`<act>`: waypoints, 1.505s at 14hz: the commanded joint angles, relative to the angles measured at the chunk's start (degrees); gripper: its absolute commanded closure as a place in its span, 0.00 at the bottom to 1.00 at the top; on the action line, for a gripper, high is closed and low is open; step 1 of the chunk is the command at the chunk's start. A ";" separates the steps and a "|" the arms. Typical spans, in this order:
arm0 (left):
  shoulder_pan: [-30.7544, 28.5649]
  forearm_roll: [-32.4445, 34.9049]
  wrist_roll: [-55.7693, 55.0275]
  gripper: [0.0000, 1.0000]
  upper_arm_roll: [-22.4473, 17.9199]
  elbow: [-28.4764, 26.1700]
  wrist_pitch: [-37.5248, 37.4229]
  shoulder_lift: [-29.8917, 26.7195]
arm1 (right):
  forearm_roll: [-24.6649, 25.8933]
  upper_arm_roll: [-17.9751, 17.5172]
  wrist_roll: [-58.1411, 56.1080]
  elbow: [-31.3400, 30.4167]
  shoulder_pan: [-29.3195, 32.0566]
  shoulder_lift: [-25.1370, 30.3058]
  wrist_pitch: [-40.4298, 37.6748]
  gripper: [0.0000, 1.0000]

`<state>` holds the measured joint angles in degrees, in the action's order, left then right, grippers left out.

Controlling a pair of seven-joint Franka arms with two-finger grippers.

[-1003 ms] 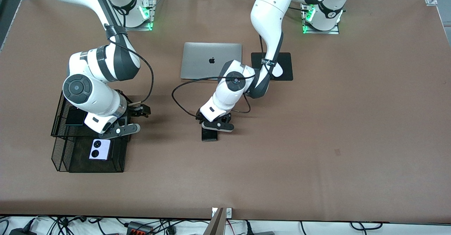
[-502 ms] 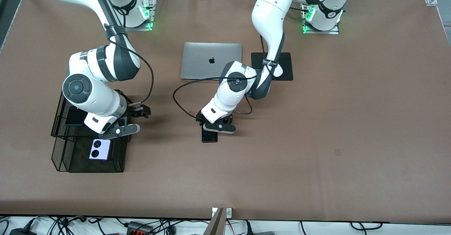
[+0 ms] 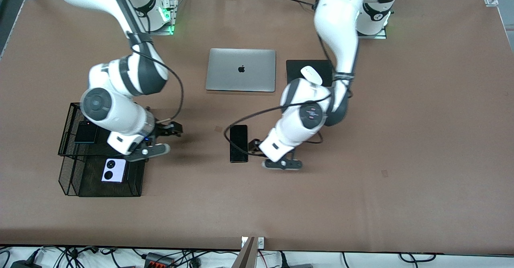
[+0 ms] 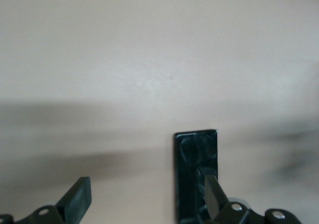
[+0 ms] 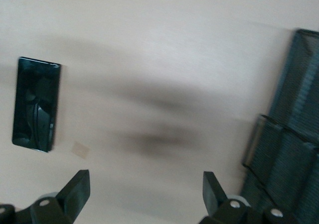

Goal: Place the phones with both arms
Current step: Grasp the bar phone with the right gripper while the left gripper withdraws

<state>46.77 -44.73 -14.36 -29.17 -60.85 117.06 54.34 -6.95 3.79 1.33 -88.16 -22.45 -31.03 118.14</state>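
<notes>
Front view shows two phones in the mesh tray [image 3: 70,179], the slim black phone [image 3: 238,143] still on the surface [image 3: 401,139], both pincers spread, empty.

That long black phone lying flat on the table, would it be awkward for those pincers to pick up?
Probably. The long black phone looks rigid, so it shouldn't flop. Its glossy, reflective face suggests slipperiness. Lying flat on the table, it offers little edge to pinch.

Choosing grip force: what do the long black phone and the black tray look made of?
Long black phone: likely glass-faced, glossy; in the right wrist view its face carries mirror-like reflections. Black tray: apparently fine wire mesh, matte black; the table shows through its walls, and the weave is visible in the right wrist view.
</notes>
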 commanded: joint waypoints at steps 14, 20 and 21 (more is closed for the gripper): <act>-26.21 23.55 19.10 0.00 16.17 -5.87 -24.13 -16.45 | 7.82 0.96 26.26 15.38 -16.21 -21.08 12.99 0.00; -28.49 23.73 20.86 0.00 13.52 -3.93 -28.29 -16.63 | 8.36 0.78 29.43 15.47 -17.71 -23.02 13.60 0.00; -29.27 23.81 20.86 0.00 13.52 -3.93 -28.29 -16.63 | 8.36 0.78 29.95 15.56 -17.71 -23.55 14.82 0.00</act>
<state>18.76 -22.29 5.20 -15.87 -64.85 89.96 38.39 0.55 4.04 29.22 -74.53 -39.71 -52.56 131.70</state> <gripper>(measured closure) 0.000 0.000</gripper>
